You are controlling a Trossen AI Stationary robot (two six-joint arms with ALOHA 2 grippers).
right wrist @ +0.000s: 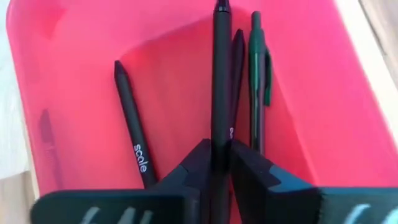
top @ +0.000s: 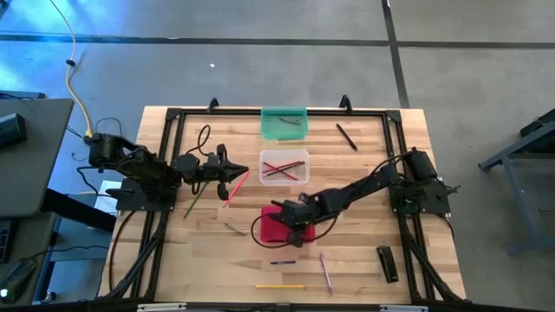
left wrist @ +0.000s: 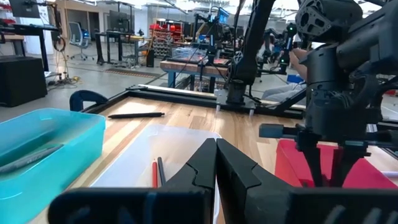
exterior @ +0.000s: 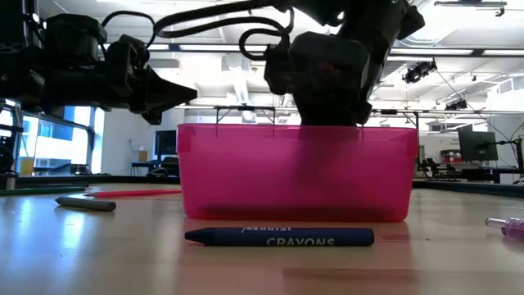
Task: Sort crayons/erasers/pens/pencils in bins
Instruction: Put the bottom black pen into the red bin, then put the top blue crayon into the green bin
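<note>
Lying closest to the low camera, a dark blue crayon (exterior: 279, 237) is resting on the wooden table (exterior: 123, 262) just in front of the red bin (exterior: 295, 172). Behind and above that bin, the right arm's bulk is hanging over its rim, while a grey crayon (exterior: 85, 203) is lying off to one side; the fingers are not showing here.

From the high view, the right gripper (top: 293, 227) is sitting over the red bin (top: 270, 227), and the left gripper (top: 232, 166) is hovering between the table's left frame and the clear bin (top: 284, 166), which is holding red pencils (top: 279, 168). The teal bin (top: 284, 122) is standing at the far edge. A black pen (top: 347, 137), a pink pencil (top: 325, 270) and a yellow pencil (top: 279, 285) are lying loose on the boards.

Through the left wrist camera, the left gripper (left wrist: 216, 163) is showing its jaws pressed together on nothing, pointing over the clear bin (left wrist: 168, 146).

Through the right wrist camera, the right gripper (right wrist: 217, 152) is standing with a black pen (right wrist: 221, 81) running straight between its jaws, which are lying close along both sides of it. Whether they are gripping or loosening cannot be told. That pen's far end is reaching toward the bin's far wall (right wrist: 124, 25). Beside it, another black pen (right wrist: 132, 127) and a dark green pen (right wrist: 257, 78) are lying on the red floor.
</note>
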